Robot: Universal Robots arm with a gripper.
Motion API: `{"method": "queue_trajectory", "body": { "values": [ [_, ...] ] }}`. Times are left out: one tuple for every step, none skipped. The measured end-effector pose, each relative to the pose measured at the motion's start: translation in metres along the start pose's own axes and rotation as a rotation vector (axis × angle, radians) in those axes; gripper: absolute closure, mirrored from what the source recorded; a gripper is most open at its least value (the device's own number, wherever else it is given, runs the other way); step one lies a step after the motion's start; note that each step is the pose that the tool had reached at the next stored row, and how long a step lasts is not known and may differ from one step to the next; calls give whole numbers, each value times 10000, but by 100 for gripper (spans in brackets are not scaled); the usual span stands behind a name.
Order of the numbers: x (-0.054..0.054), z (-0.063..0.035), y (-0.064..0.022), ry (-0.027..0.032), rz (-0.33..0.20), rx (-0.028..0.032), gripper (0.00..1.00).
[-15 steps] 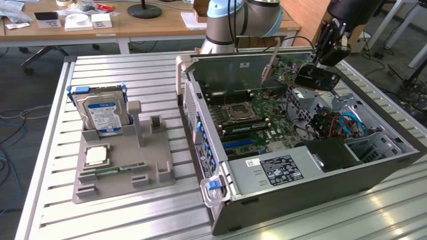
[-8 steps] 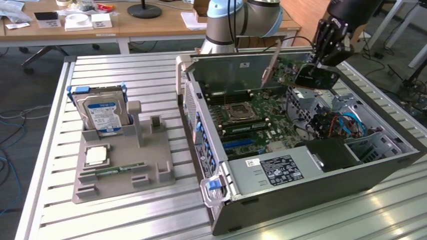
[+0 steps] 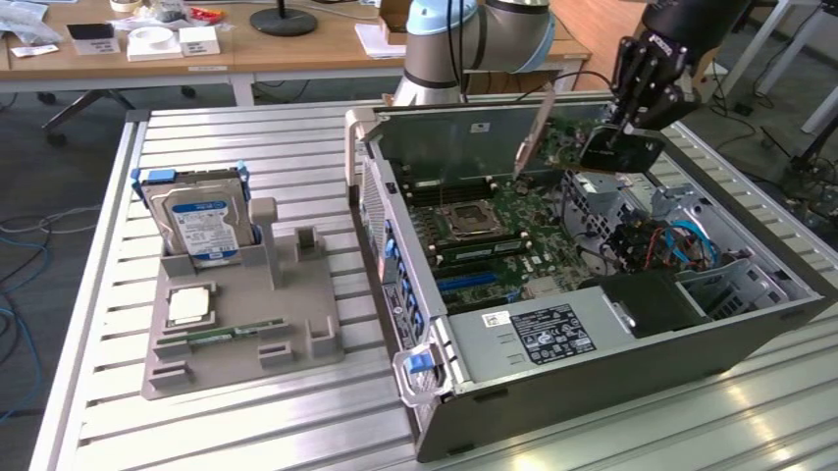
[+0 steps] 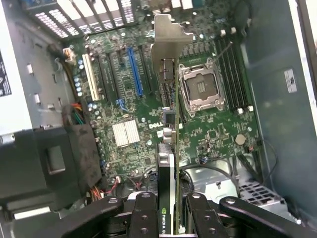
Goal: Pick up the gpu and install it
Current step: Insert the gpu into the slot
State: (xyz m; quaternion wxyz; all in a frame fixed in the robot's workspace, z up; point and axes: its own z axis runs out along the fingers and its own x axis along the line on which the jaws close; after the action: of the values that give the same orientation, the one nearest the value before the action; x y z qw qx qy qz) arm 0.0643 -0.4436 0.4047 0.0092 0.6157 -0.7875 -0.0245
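Gpu: green circuit board, bright bare-metal end bracket. Gripper: matt black fingers. Computer case: grey painted metal, smooth. Motherboard: green board, shiny metal socket frame. Table: ribbed aluminium, semi-gloss. Holder tray: matt grey plastic. Hard drive: glossy label.

Slatted aluminium bench. Directly on it: grey parts holder at the exterior view's left; open computer case at its right, lying on its side.
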Motion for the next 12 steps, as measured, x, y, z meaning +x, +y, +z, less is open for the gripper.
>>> {"method": "queue_trajectory", "body": {
  "values": [
    [0, 0, 0, -6, -140, -1, 73],
    [0, 0, 0, -12, -276, -3, 73],
    [0, 0, 0, -20, -410, -4, 73],
    [0, 0, 0, -29, -539, -3, 73],
    [0, 0, -1, -42, -669, 4, 73],
    [0, 0, -1, -58, -773, 19, 73],
    [0, 0, 0, -86, -871, 43, 73],
    [0, 1, 0, -146, -1068, 95, 73],
    [0, 1, 0, -180, -1178, 125, 73],
    [0, 1, 0, -209, -1272, 150, 73],
    [0, 2, 0, -243, -1374, 180, 73],
    [0, 2, 0, -275, -1467, 208, 73]
  ]
}}
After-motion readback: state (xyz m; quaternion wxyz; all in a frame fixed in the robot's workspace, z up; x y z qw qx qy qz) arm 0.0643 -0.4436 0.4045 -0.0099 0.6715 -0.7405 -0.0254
